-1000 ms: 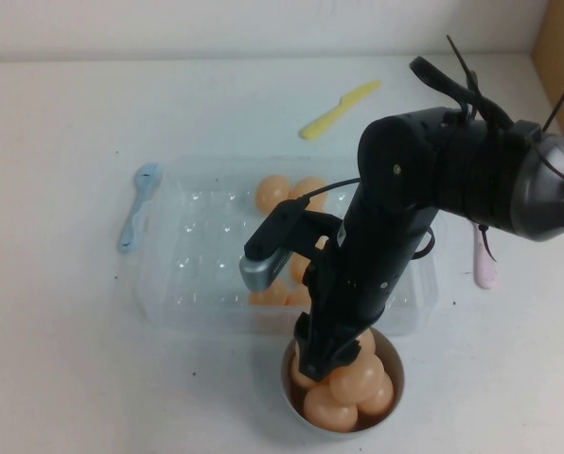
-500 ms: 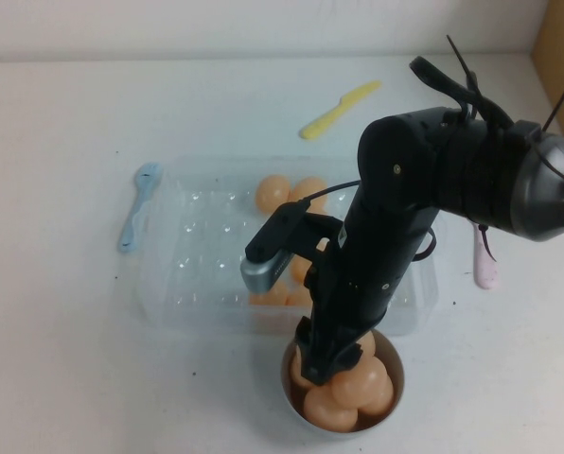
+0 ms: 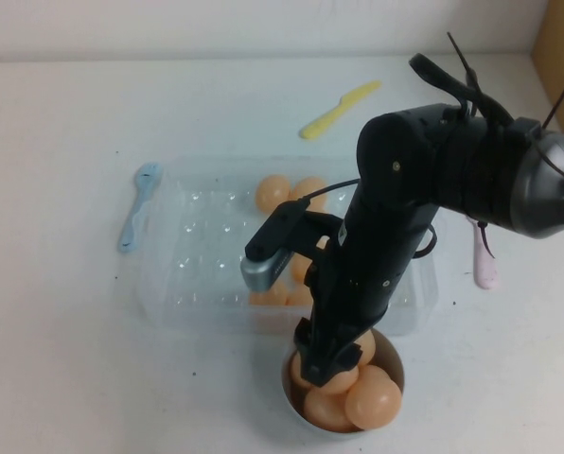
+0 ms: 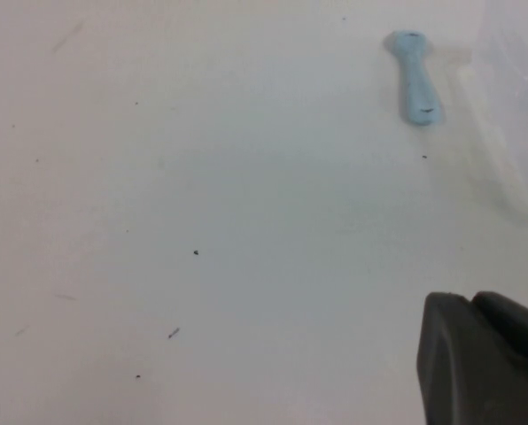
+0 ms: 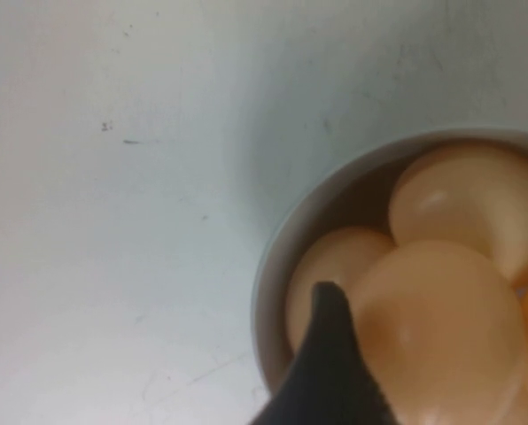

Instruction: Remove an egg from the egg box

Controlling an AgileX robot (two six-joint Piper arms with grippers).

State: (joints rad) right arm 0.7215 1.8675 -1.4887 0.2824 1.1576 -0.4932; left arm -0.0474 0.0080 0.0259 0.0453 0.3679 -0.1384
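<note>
R claw (image 3: 327,367) sits low over white bowl (image 3: 392,352) near front of bench (image 3: 64,369), one finger (image 5: 330,372) against an egg (image 5: 437,332); grip can't be told. Egg box (image 3: 183,274) just behind bowl, few eggs inside. L claw (image 4: 481,354) near bench, blue spoon (image 4: 412,75) well apart; it's closed.

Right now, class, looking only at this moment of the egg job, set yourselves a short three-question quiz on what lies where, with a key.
1. True or false: the right hand is over the bowl.
2. Which tool lies on the table beside the left edge of the egg box? A blue spoon, B yellow knife, C pink spoon.
3. Fill in: the egg touching the right hand rests in the ____.

Key
1. True.
2. A.
3. Bowl.
Note: the left hand is low over bare table, away from the work.
</note>
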